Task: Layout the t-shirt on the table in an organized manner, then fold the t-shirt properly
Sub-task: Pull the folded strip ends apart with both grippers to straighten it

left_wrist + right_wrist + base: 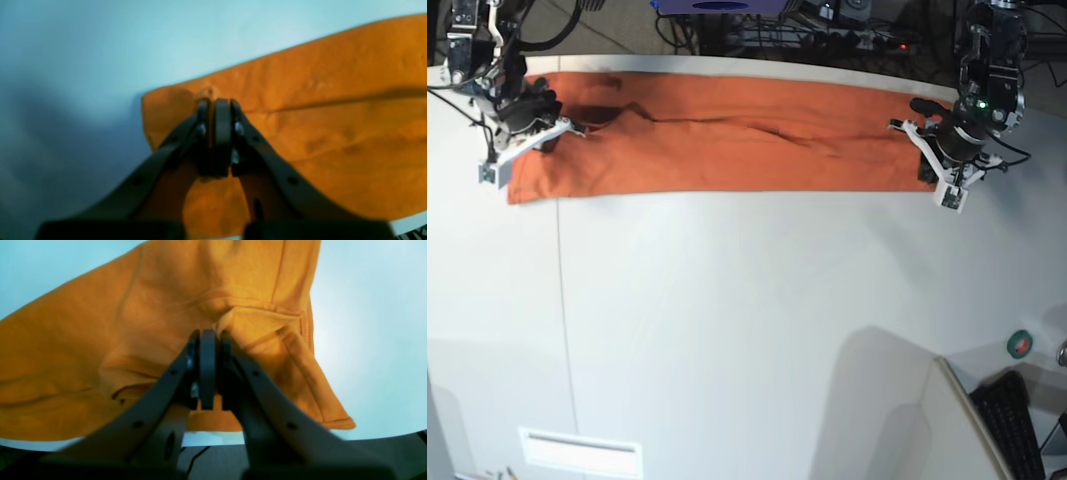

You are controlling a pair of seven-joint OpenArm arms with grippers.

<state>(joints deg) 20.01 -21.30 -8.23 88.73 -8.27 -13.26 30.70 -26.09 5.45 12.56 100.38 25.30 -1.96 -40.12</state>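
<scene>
Two arms stand at the far end of the table (747, 330), one at each end of the shirt (727, 145). The shirt lies there as a long orange band, stretched across the table along its far edge, with a few creases along its middle. The left gripper (218, 110) is pressed together on the cloth near one end of the band; a thin strip of orange shows between its dark pads (223, 133). The right gripper (208, 340) is also pressed together, pinching a folded part of the shirt near a hem, and the cloth around it rises in loose folds.

The table is large, off-white and smooth. A thin dark seam (563, 330) runs down it on the left side of the base view, and a pale rectangular slot (580, 452) sits near the front edge. The near part of the surface carries only soft shadows. Behind the table are dark cables (727, 35) and equipment. At the lower right of the base view, off the table, I see a black keyboard (1012, 425) and a small green roll of tape (1020, 344).
</scene>
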